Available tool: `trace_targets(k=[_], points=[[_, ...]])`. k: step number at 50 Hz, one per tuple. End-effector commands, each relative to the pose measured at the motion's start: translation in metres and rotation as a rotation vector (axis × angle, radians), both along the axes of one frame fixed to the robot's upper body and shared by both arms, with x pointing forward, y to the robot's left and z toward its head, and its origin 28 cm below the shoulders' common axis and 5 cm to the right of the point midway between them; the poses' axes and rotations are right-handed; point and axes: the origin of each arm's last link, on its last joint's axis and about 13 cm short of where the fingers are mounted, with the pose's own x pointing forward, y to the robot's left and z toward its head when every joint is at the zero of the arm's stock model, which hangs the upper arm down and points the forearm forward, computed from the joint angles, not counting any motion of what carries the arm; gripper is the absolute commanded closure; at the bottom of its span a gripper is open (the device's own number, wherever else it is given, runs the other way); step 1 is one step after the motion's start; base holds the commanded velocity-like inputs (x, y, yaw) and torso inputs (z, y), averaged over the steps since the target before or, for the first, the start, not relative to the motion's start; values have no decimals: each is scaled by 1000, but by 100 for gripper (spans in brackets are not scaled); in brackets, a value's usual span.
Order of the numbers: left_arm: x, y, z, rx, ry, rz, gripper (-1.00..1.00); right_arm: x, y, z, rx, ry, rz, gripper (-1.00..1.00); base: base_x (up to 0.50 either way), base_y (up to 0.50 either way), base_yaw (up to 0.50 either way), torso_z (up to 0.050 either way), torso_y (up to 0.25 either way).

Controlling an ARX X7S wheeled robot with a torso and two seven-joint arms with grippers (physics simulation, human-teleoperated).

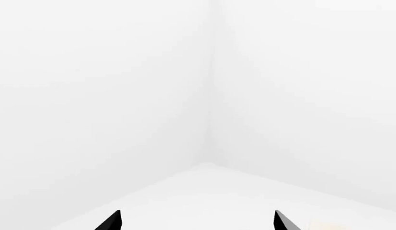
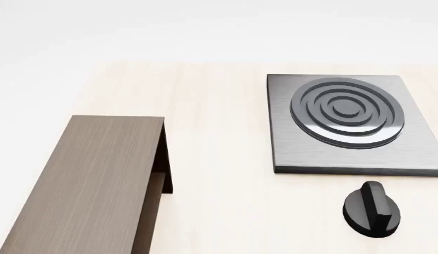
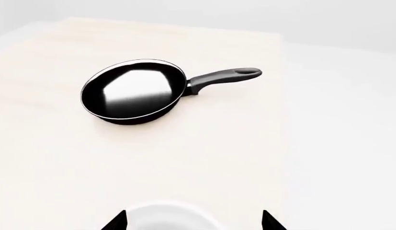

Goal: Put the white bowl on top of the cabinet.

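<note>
Right gripper [image 3: 194, 221]: only the two black fingertips [image 3: 116, 222] show at the frame edge of the right wrist view, spread wide, nothing between them. The white bowl [image 3: 173, 217] sits just beyond the tips, only its rim arc showing, roughly centred in the gap. Not gripped yet.

Left gripper [image 1: 196, 221]: tips wide apart too, empty, pointing at a blank white room corner. Idle.

Beyond the bowl on the pale wood table [image 3: 50, 158]: black frying pan [image 3: 134, 89], handle out to one side, well apart from the bowl. Not a target.

Head view: dark brown cabinet [image 2: 85, 180] at left, flat top bare; grey stove plate [image 2: 346, 124] at right with black knob [image 2: 372, 209] near it. Neither the bowl nor any arm shows here.

Step, as I judge it: approach and grasp with the right arm. Tips:
- Walls look tall and the rim thick, so pinch one wall over the rim rather than spanning the bowl.
- Glossy surface may slip; seat the fingers deep before closing.
- Lift straight up, keep it level.
- Cabinet is on the left, so it's a cross-body carry; clear the stove plate and knob.
</note>
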Motion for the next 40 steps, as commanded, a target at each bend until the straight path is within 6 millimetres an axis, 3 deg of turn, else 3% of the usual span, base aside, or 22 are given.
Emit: trace_targets(k=[1, 28, 40], points=[[0, 0, 0, 2, 2, 1, -100, -3, -5, -2, 4, -5, -45, -100, 0, 0, 0, 0, 0], [1, 0, 7, 5, 6, 4, -100, -20, -15, -6, 154, -42, -51, -100, 0, 0, 0, 0, 0], [0, 1, -1, 6, 7, 7, -100, -21, -17, -12, 161, -21, -83, -100, 0, 0, 0, 0, 0]])
